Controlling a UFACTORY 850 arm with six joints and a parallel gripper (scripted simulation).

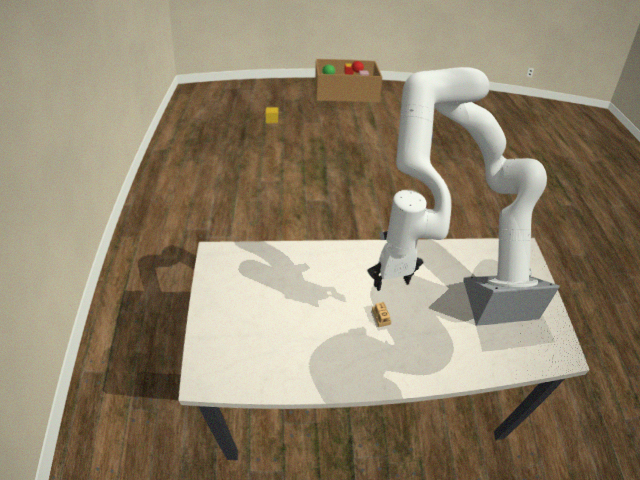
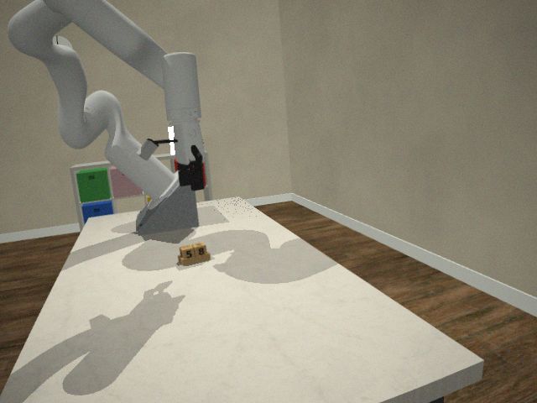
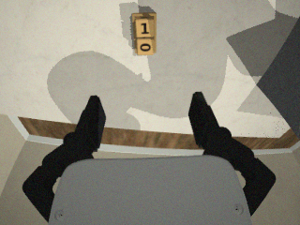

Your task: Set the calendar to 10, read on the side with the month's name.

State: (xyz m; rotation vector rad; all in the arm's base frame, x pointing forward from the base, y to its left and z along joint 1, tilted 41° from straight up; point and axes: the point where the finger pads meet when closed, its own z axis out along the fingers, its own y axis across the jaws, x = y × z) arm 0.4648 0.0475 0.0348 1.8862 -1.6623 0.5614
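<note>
The small wooden tray lies flat on the table. Two wooden cubes stand side by side in it. In the wrist view the back cube has an upright 1 on top, and the front cube has a 0 turned on its side. In the exterior view the side faces show 5 on the left cube and 8 on the right cube, both roughly upright. I cannot read a month's name in any view. My gripper is open and empty, above the table and clear of the cubes.
The grey robot base stands on the table to the right of the tray. On the floor behind are a yellow block and a brown toy box. A shelf with coloured bins stands behind the base.
</note>
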